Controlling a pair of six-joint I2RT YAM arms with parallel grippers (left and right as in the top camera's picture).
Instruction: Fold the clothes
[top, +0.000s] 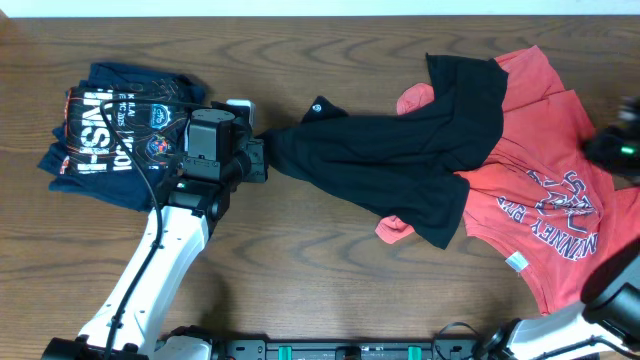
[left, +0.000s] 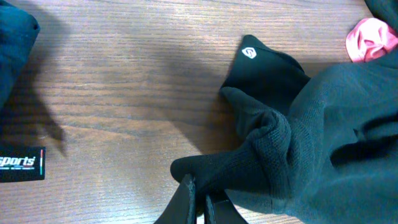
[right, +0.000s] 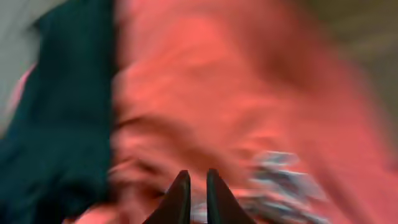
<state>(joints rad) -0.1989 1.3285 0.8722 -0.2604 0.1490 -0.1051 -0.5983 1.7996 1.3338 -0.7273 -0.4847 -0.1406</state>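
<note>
The black T-shirt (top: 390, 150) lies stretched across the table's middle, its right part overlapping a coral-red printed shirt (top: 545, 190). My left gripper (top: 262, 158) is shut on the black shirt's left end; in the left wrist view (left: 200, 186) bunched black fabric (left: 323, 124) is pinched between the jaws. A small white logo (left: 249, 53) shows on the shirt. My right gripper (top: 610, 148) is a blur over the red shirt's right edge. The blurred right wrist view shows it (right: 194, 177) above red fabric (right: 205, 93), jaws a narrow gap apart, holding the red shirt.
A folded navy printed shirt (top: 110, 130) lies at the left, just behind my left arm. Its black label (left: 22, 163) shows at the left of the left wrist view. A bit of pink-red cloth (left: 370, 38) pokes out beside the black shirt. Bare wood (top: 300, 60) lies beyond.
</note>
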